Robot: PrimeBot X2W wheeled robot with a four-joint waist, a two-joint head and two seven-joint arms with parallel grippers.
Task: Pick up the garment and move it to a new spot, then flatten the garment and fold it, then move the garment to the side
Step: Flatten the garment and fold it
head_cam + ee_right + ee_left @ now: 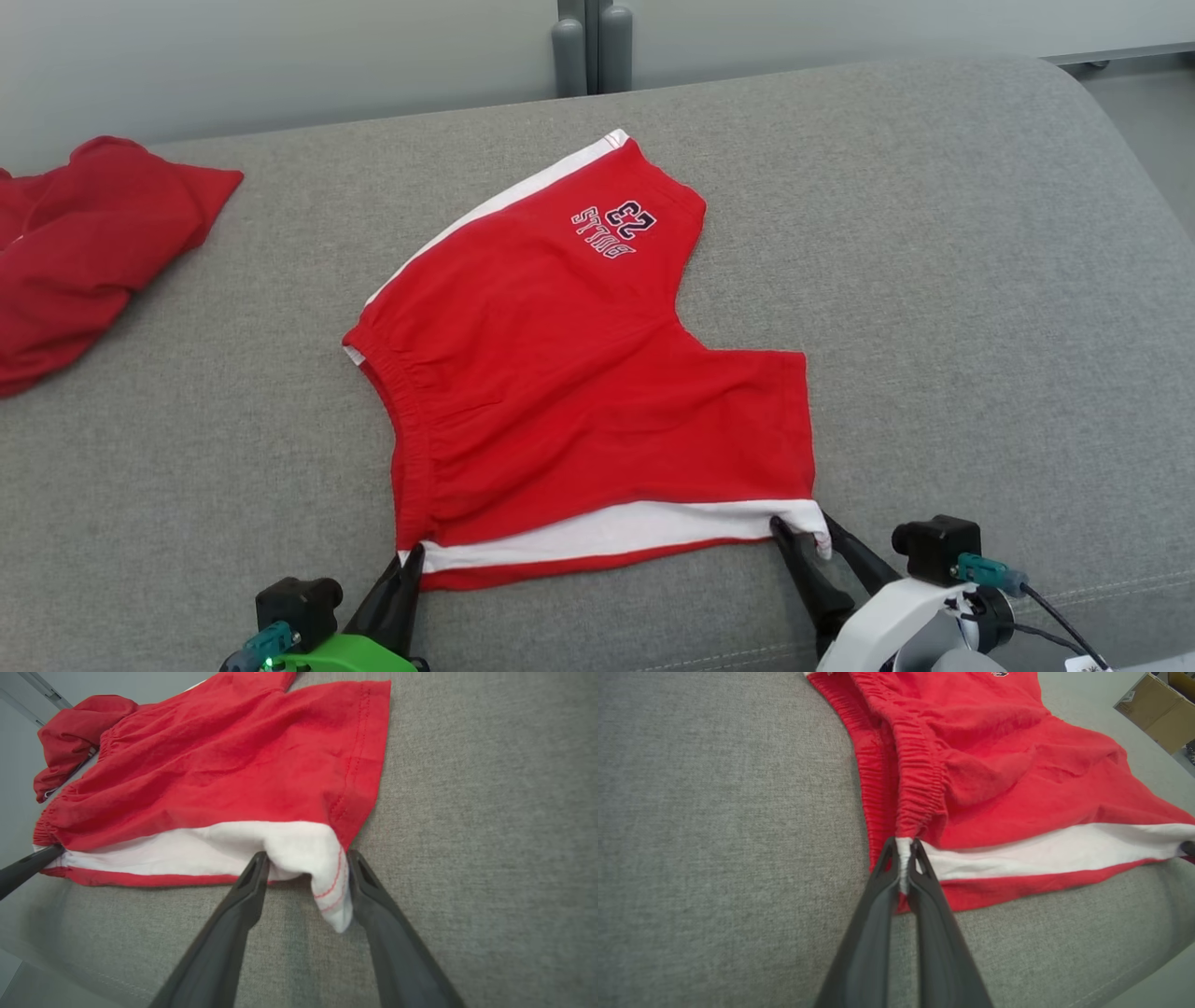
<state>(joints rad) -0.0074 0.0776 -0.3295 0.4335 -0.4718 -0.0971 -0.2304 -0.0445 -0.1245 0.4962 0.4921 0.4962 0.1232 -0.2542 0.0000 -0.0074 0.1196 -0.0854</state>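
The red shorts (579, 392) carry "BULLS" and "23", seen upside down.

Crumpled red cloth (84, 243) on grey cushion (934, 280), two grey posts (591, 51) behind, cardboard box (1153, 711)

White corner of shorts (233, 765) between parted jaws, right tool (307, 856).

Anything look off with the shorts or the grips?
Grips are uneven: left hand is pinched shut on the shorts at the waistband corner, while right hand stands open astride the white hem corner, which flops loose between its fingers. A second red garment lies crumpled at the head view's far left.
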